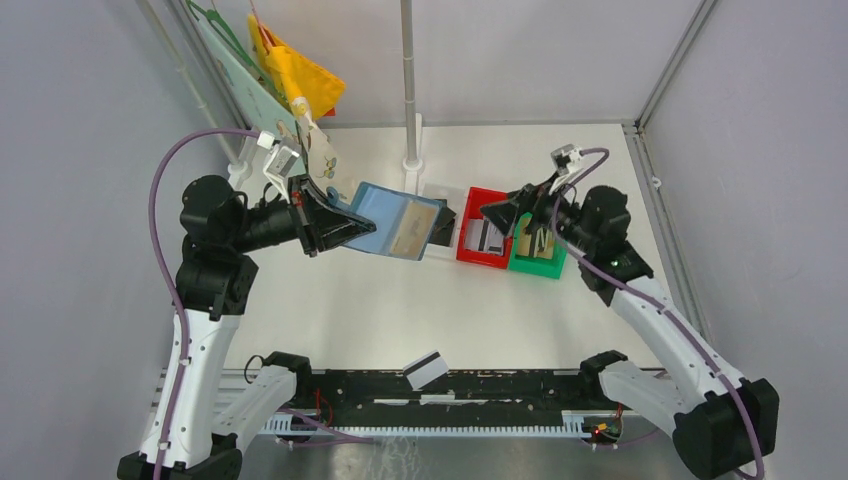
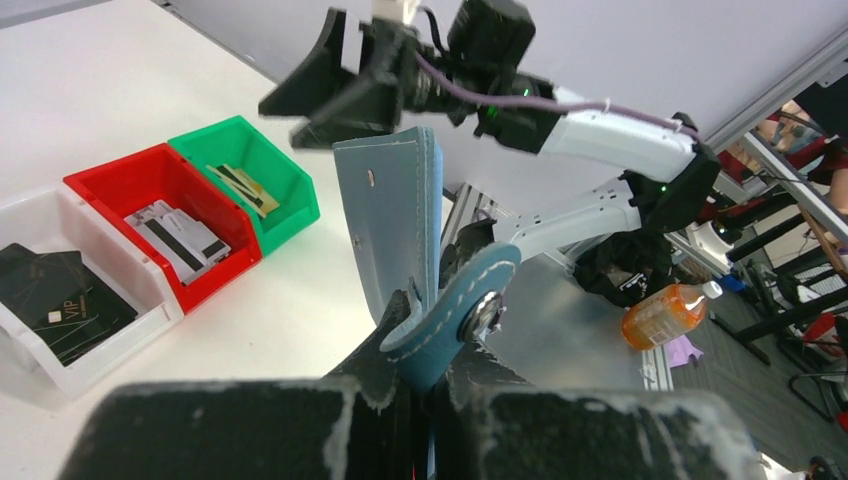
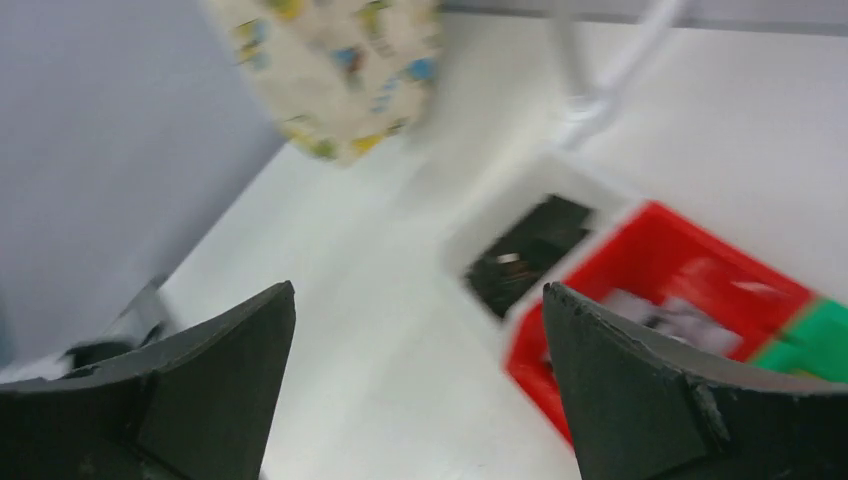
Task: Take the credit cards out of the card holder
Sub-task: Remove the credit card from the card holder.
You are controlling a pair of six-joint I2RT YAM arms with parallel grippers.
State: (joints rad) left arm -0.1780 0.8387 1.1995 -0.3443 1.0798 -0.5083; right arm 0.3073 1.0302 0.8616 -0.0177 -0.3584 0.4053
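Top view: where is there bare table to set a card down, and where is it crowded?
Free: the wide table patch between the bins and the loose card at the near edge, and the back strip right of the pole. Crowded: around the card holder, held beside the bins.

One card holder (image 1: 385,215), one loose credit card (image 1: 426,370), one white bin (image 2: 90,365), one red bin (image 2: 120,185), one green bin (image 2: 295,200), three bins total, binned cards (image 2: 180,235) overlapping, count indeterminate.
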